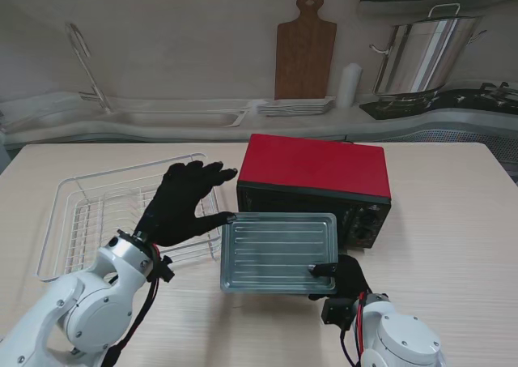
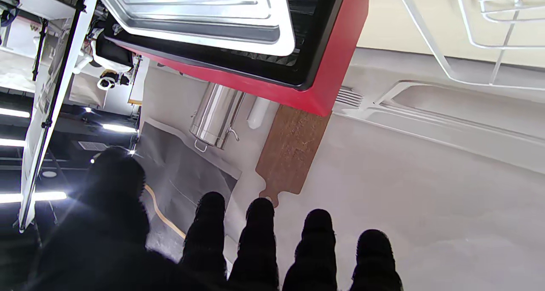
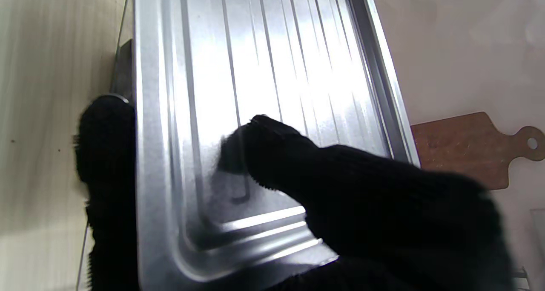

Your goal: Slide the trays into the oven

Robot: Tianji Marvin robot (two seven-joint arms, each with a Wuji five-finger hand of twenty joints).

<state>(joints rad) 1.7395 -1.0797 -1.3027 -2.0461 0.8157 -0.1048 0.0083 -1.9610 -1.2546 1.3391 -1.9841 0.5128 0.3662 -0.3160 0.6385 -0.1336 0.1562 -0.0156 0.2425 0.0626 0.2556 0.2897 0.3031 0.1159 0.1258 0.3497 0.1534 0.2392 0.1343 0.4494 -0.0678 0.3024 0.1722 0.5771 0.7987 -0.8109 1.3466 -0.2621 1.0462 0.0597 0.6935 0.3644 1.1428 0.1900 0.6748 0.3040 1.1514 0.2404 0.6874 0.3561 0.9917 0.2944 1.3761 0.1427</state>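
Nearest me, the black-gloved right hand (image 1: 344,276) pinches one near corner of the ribbed silver metal tray (image 1: 278,251) at the red oven's (image 1: 316,185) mouth, left hand (image 1: 184,201) spread empty, so a one-cornered push could skew and jam it.

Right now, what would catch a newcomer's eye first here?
The bright red box-shaped oven in the middle of the table, with a shiny ribbed metal tray at its open front. The black-gloved right hand pinches the tray's near corner, while the left hand hovers open over a white wire rack.
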